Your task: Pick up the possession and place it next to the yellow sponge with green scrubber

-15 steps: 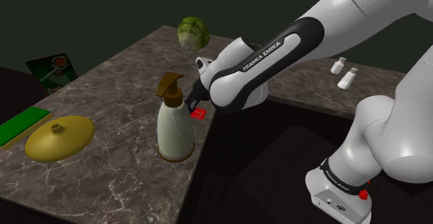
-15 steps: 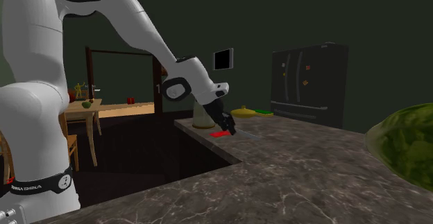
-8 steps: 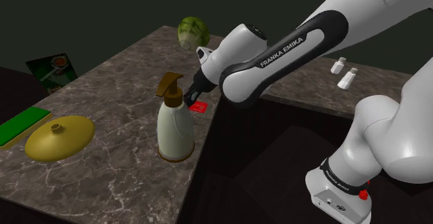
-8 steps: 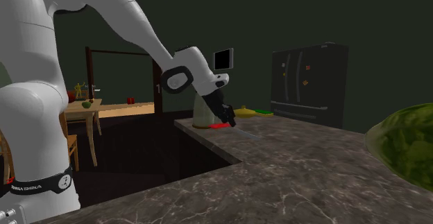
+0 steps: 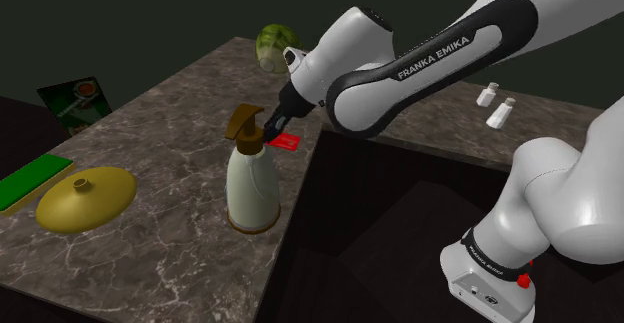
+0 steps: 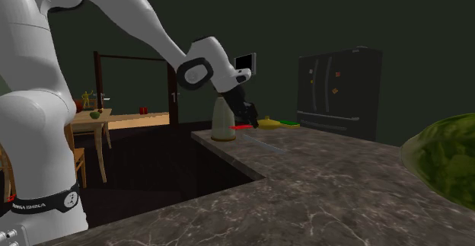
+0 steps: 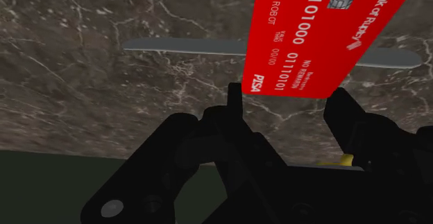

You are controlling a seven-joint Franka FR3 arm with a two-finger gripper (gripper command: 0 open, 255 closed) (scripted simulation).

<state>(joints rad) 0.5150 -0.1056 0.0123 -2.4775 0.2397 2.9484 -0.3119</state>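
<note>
Tool has climbed over the last second and the card came up with it, so the lift is done. Tool is clamped on the red card's end; the rest sticks out ahead of the fingers, clear of the worktop below. Bottle is just beside the tool, its pump head close to the card. Sponge is well away from the tool, past the bottle and the yellow lid. Next, I reckon: carry round the bottle, mind the pump, set down by the sponge
</note>
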